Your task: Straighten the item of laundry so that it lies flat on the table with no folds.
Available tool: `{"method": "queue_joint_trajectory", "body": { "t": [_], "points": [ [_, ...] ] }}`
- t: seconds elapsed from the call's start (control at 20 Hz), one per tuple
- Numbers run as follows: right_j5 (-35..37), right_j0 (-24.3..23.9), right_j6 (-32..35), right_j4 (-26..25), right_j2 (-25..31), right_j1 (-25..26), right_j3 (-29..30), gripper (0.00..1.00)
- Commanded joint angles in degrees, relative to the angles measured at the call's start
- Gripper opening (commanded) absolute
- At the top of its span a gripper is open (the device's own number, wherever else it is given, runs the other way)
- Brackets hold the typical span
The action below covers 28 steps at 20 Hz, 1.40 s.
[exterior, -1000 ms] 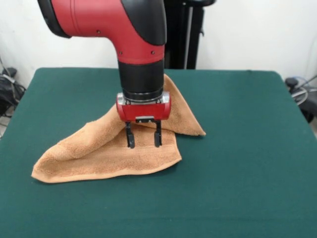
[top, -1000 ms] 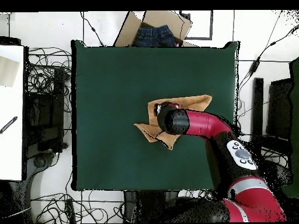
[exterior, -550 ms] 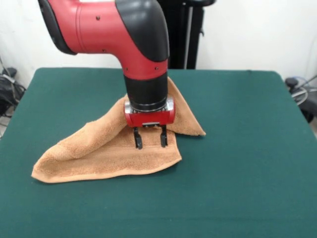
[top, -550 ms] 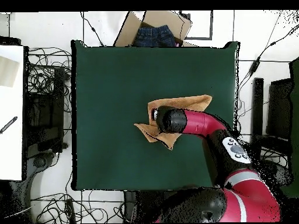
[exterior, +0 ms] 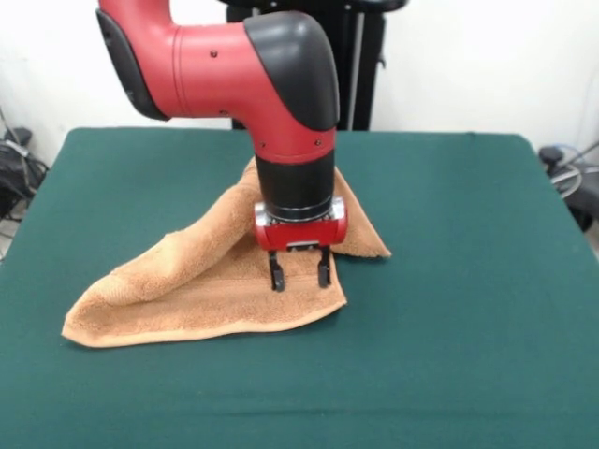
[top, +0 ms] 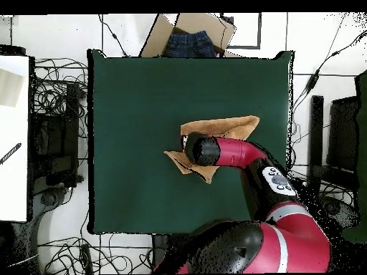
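Across the green table (exterior: 468, 309) there is bare felt on every side of the towel (exterior: 187, 290), which sits a little toward one side of the middle in the overhead view, so nothing crowds a pull in any direction; only the arm (exterior: 281, 103) looms over the cloth. That towel is far from flat: one layer is folded over another into a rough triangle, with a long corner trailing toward the near left of the front view and a second flap showing behind the arm. Over the folded edge the hand (exterior: 299, 273) hangs with its two fingers apart, released and gripping nothing, tips just above or barely touching the pile.

My judgement is that the risk lies in the pinch. Closing here could catch both layers at once, so a pull would drag the whole bundle across the felt instead of opening the fold. Too shallow a bite could slip off the thick terry. Open room is widest toward the near edge and the right of the front view.
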Motion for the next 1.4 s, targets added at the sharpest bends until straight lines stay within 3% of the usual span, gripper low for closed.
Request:
{"method": "queue_joint_trajectory", "body": {
  "t": [0.05,0.6,0.65,1.05,1.25,1.4],
  "points": [
    [-12.11,2.74,7.45,-4.03,1.16,3.22,1.11,1.0],
    [-19.34,1.77,8.17,-5.97,0.35,3.54,4.53,1.0],
    [-20.34,1.38,8.05,-6.17,0.59,3.62,4.9,0.0],
    [-21.51,0.76,8.38,-6.67,0.2,3.41,7.07,0.0],
    [-16.96,-4.36,4.56,-7.08,2.87,1.42,5.78,0.0],
    [-14.47,-2.04,5.67,-5.43,0.69,-2.11,7.1,0.0]
  ]
}}
